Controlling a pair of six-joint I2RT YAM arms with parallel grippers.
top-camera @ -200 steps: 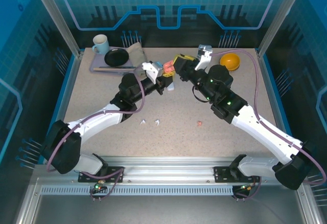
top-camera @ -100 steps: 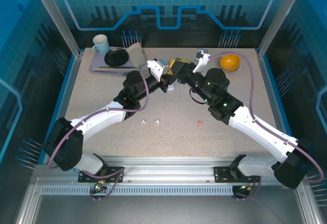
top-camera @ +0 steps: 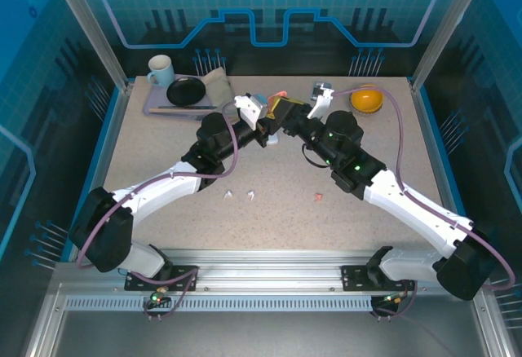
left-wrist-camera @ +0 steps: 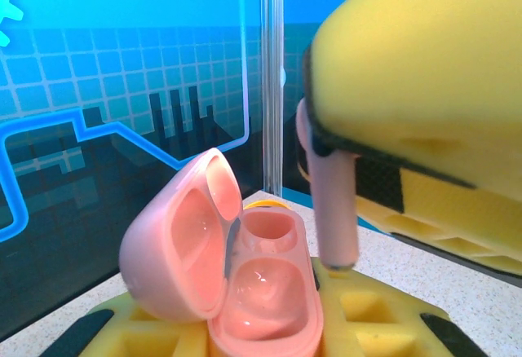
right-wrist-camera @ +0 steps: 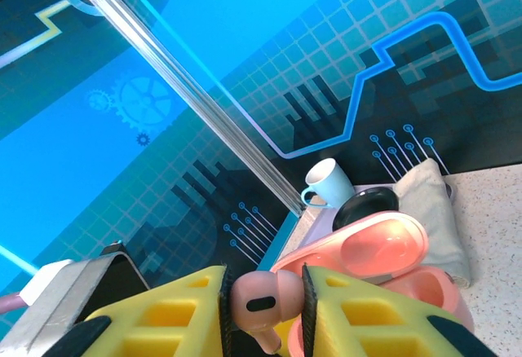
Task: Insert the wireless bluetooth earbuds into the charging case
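Observation:
My left gripper (left-wrist-camera: 263,328) is shut on a salmon-pink charging case (left-wrist-camera: 263,292), held upright with its lid (left-wrist-camera: 175,243) swung open to the left and both wells empty. My right gripper (right-wrist-camera: 263,298) is shut on a salmon-pink earbud (right-wrist-camera: 266,298). In the left wrist view that earbud's stem (left-wrist-camera: 334,210) hangs just right of the case, tip at rim height. The two grippers meet at the back middle of the table, left gripper (top-camera: 267,127) against right gripper (top-camera: 284,114). Two white earbuds (top-camera: 229,195) (top-camera: 251,195) and another pink earbud (top-camera: 316,196) lie on the table.
At the back left, a grey tray (top-camera: 155,109) carries a light-blue mug (top-camera: 160,69), a black dish (top-camera: 186,90) and a beige cloth (top-camera: 216,84). An orange bowl (top-camera: 366,98) sits at the back right. Glass walls and metal posts enclose the table.
Both grippers have stayed at the back middle of the table. The right gripper has come down a little against the left one, bringing the pink earbud beside the open case.

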